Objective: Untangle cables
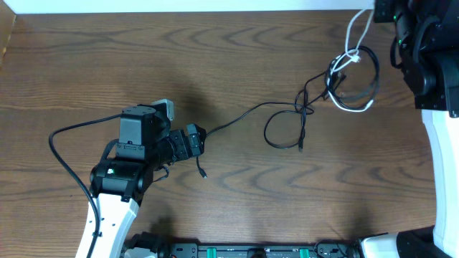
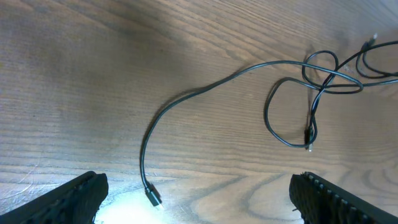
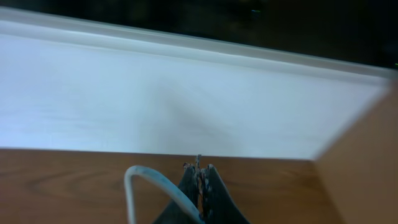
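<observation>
Overhead: black cables [image 1: 247, 113], one white cable [image 1: 355, 108].

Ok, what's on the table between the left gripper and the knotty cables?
Just one thin black cable, running from its plug by the left gripper to the tangle. Nothing else lies there. The overhead view shows it.

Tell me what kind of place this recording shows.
Probably a robot lab workbench: a wood-grain table, a left arm and right arm flanking it, and tangled black cables laid out on it, plus a white cable held up by the right gripper.
</observation>
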Motion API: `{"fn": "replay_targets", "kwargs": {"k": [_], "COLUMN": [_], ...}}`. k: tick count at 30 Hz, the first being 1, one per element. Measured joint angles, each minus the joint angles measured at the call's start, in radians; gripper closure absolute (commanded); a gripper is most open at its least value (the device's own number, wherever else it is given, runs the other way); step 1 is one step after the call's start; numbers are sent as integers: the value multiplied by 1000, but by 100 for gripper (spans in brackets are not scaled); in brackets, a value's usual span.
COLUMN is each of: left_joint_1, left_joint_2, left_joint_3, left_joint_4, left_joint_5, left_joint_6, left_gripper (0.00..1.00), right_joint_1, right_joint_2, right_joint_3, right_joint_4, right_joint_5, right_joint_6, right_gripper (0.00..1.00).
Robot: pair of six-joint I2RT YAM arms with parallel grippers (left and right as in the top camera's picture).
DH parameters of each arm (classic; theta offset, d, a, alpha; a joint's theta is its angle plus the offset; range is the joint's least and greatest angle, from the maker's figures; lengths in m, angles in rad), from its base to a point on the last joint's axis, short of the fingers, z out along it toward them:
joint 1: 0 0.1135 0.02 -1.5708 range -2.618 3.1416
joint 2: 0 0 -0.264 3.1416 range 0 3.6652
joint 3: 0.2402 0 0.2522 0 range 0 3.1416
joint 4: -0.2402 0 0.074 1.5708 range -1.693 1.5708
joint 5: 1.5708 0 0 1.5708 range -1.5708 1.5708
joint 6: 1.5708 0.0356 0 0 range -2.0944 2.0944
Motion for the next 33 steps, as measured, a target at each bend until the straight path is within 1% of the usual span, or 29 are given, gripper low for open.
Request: {"fn": "replay_targets", "kwargs": {"k": [5,9,28,33], "left_joint_1": [0,0,0,0], "left_joint_2": [0,0,0,0], "left_joint_3": [0,0,0,0], "left_joint_4": [0,0,0,0], "left_joint_5": [0,0,0,0], "left_joint_6": [0,0,0,0], "left_gripper": [2,2,2,2], "right_joint_1": [0,14,147,153], "right_joint_2": [2,2,2,2], "right_joint_3": [0,0,0,0], "right_joint_4": [35,49,80,64], "right_joint_5": [-158,-216,-294,-315], "right_joint_6": [0,0,-21,-25], "right_gripper": [99,99,99,99]}}
